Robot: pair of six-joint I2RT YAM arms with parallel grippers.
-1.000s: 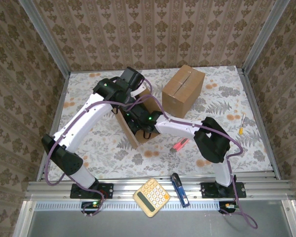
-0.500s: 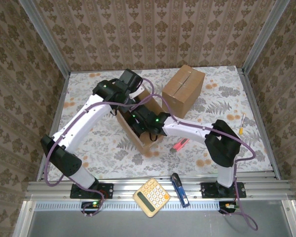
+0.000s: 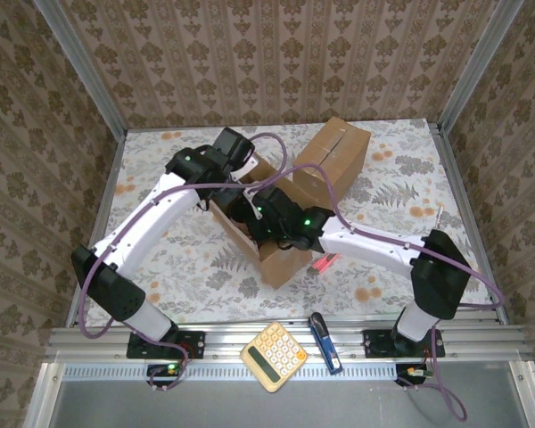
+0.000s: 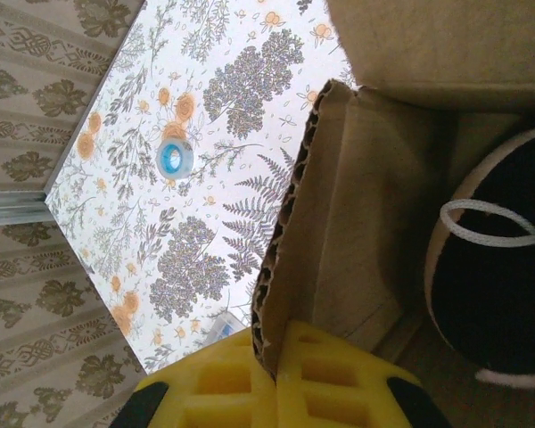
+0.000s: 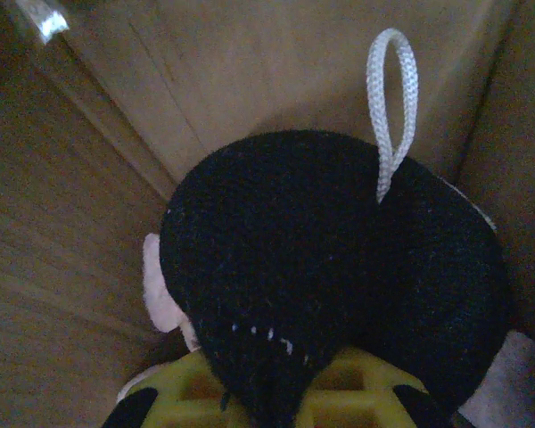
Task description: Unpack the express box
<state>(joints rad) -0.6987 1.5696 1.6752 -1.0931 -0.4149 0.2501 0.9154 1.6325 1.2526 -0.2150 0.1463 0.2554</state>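
Centrally, cardboard box (image 3: 272, 259), top open, on the flowered desk (image 3: 160, 267). Inside the box: black knitted item (image 5: 321, 267) with white loop (image 5: 392, 98); right fingers (image 5: 357, 392) closed on the item. Left fingers (image 4: 339, 392) clamped on the box's wall edge. Behind the box: sealed carton (image 3: 332, 160). In front of the box: calculator (image 3: 274, 357), blue case (image 3: 325, 341).

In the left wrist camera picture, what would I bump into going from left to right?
small blue ring → cardboard box wall → black knitted thing inside the box
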